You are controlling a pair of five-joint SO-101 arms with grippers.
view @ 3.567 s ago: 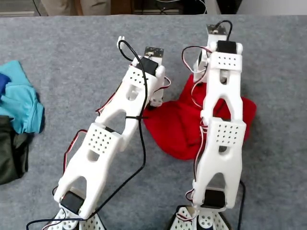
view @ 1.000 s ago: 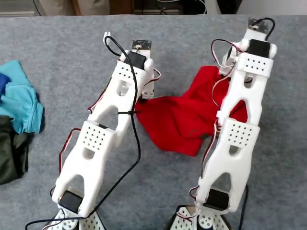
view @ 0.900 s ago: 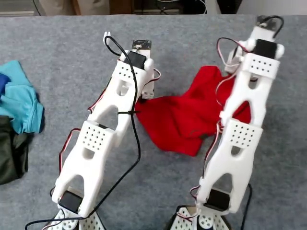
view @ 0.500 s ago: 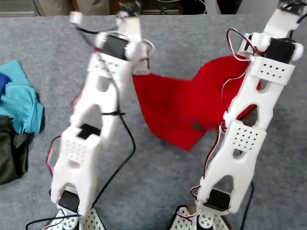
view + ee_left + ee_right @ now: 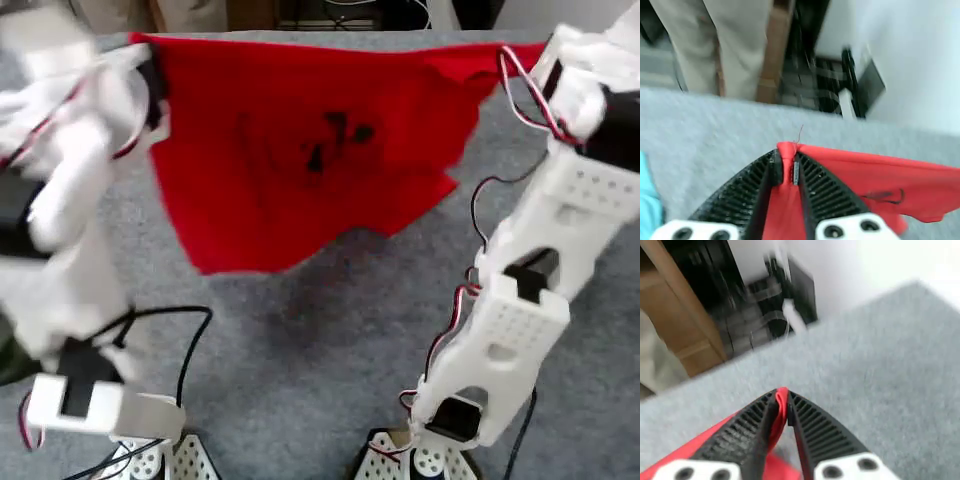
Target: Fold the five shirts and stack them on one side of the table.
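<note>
Cloth is the whole concern here. At the near edge of the table (image 5: 330, 360) the two arms rise from their bases, and above the table's middle the red shirt (image 5: 300, 150) hangs spread like a curtain. Its loose lower edge reaches lowest on the left arm's side and seems to hang clear of the table. Farther off, over the table's far edge, the shirt's upper edge is drawn nearly straight between the two grippers. The left gripper (image 5: 787, 167) is clamped on one upper corner, a tuft of red poking past its ribbed fingers (image 5: 757, 182). The right gripper (image 5: 781, 410) pinches the opposite corner the same way. The shirt looks light, soft and limp, so it will likely sag and swing wherever it is not held. Only a thin bit is caught at each corner and could pull free under a hard stretch. Corners and edges look like the best holds for laying it flat on the table.
</note>
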